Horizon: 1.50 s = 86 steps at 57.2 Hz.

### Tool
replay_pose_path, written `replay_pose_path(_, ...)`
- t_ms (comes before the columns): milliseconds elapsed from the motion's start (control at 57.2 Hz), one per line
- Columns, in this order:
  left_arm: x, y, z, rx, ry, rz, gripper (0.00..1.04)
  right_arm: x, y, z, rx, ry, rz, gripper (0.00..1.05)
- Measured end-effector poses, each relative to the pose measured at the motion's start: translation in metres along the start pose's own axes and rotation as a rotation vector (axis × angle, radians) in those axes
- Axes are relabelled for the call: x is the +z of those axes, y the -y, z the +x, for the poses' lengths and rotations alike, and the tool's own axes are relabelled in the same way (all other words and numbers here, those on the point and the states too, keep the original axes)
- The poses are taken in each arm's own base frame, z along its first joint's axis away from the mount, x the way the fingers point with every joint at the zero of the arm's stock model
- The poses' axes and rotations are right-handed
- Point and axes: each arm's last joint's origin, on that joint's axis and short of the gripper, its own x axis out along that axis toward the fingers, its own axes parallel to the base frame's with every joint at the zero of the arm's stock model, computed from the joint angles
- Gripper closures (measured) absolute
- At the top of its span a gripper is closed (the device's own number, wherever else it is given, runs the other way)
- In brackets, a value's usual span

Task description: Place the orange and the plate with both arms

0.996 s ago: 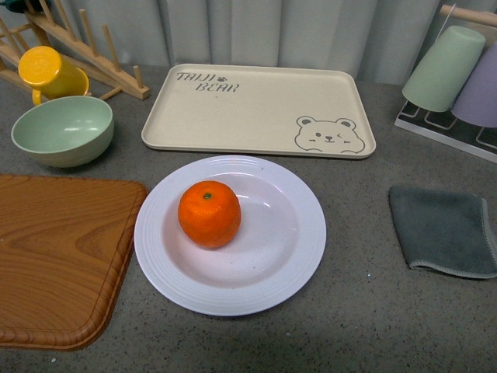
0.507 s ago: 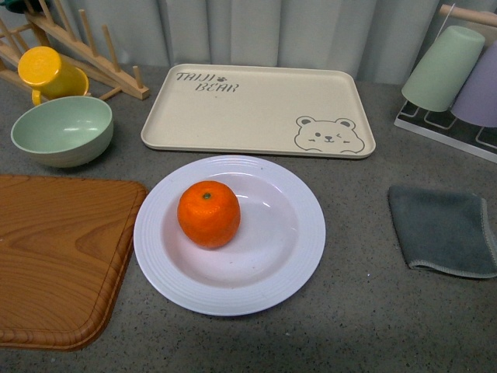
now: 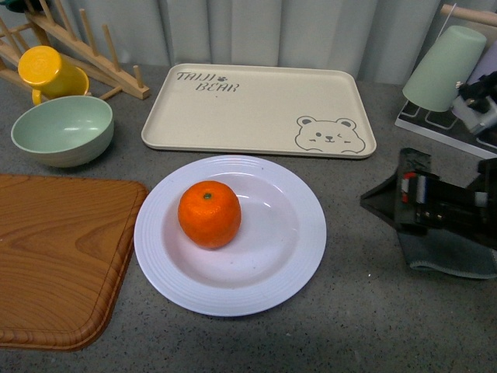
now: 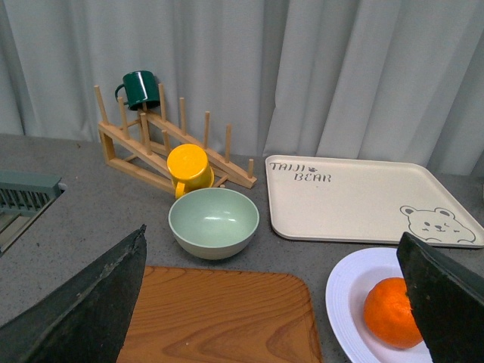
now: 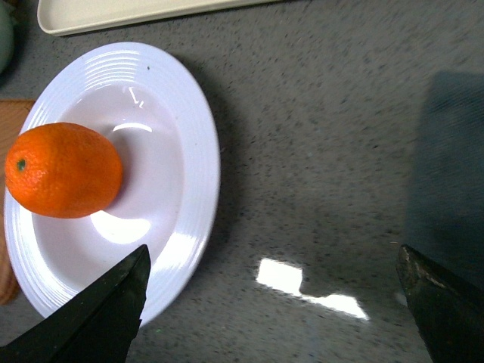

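Observation:
The orange (image 3: 209, 214) lies left of centre in the white plate (image 3: 303, 256) in the middle of the counter. My right gripper (image 3: 388, 190) has come in from the right and hangs open over the grey cloth, just right of the plate's rim, holding nothing. In the right wrist view its fingers (image 5: 98, 318) straddle bare counter next to the plate (image 5: 200, 151) and the orange (image 5: 64, 170). My left gripper (image 4: 272, 318) is open and held high, looking ahead across the wooden board; in its view the orange (image 4: 389, 311) and plate (image 4: 344, 295) lie beside one finger (image 4: 446, 302). The front view does not show the left arm.
A beige bear tray (image 3: 256, 109) lies behind the plate. The wooden board (image 3: 54, 256) is at the left, with a pale green bowl (image 3: 62, 128), a yellow cup (image 3: 50, 74) and a wooden rack (image 3: 78, 39) behind it. A grey cloth (image 3: 458, 256) and upturned cups (image 3: 443, 70) are at the right.
My right arm has come into the front view from the right, over the grey cloth. The orange and plate have stayed where they were.

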Motion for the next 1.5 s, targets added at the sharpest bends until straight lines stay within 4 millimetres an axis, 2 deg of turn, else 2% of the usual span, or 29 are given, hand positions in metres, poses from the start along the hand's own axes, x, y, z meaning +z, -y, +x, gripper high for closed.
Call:
replay_pose_path(140, 0.000, 0.000, 0.000, 0.000, 0.000, 0.000, 0.07, 0.004, 0.000, 0.032, 0.102, -0.107, 0.157, 0.09)
replay_pose_path(332, 0.000, 0.000, 0.000, 0.000, 0.000, 0.000, 0.07, 0.008, 0.000, 0.063, 0.244, -0.181, 0.317, 0.09)
replay_pose_path(507, 0.000, 0.000, 0.000, 0.000, 0.000, 0.000, 0.07, 0.006, 0.005, 0.087, 0.283, -0.252, 0.428, 0.09)
replay_pose_path(734, 0.000, 0.000, 0.000, 0.000, 0.000, 0.000, 0.07, 0.010, 0.006, 0.103, 0.337, -0.286, 0.515, 0.09)
replay_pose_path(1136, 0.000, 0.000, 0.000, 0.000, 0.000, 0.000, 0.07, 0.015, 0.005, 0.117, 0.382, -0.322, 0.605, 0.09)
replay_pose_path(1223, 0.000, 0.000, 0.000, 0.000, 0.000, 0.000, 0.07, 0.013, 0.006, 0.118, 0.369, -0.332, 0.612, 0.20)
replay_pose_path(1258, 0.000, 0.000, 0.000, 0.000, 0.000, 0.000, 0.07, 0.012, 0.007, 0.119, 0.361, -0.341, 0.617, 0.28)
replay_pose_path(1503, 0.000, 0.000, 0.000, 0.000, 0.000, 0.000, 0.07, 0.006, 0.010, 0.121, 0.319, -0.364, 0.626, 0.67)
